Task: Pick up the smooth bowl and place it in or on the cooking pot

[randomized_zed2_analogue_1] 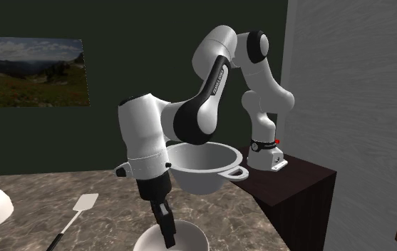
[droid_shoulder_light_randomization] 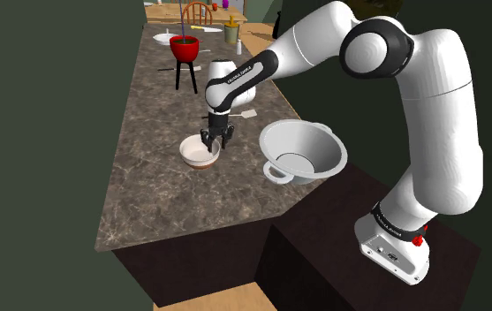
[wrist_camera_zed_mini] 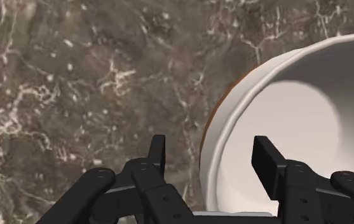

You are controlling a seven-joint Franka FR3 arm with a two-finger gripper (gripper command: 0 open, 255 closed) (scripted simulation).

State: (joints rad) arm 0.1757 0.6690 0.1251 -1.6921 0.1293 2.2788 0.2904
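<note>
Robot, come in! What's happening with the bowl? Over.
Fingers open, straddling rim of bowl, no grip yet. Bowl on counter. Pot beside it, nothing between. Over.

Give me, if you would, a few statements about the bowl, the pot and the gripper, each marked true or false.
1. The gripper straddles the white bowl's rim, one finger inside and one outside. True.
2. The bowl sits inside the cooking pot. False: it stands on the marble counter, beside the pot.
3. The fingers are shut on the rim. False: they stand apart, and the outer one is clear of the bowl's wall.
4. A spatula lies on the counter. True.
5. The cooking pot is turned upside down. False: it stands upright with its opening upward.
</note>
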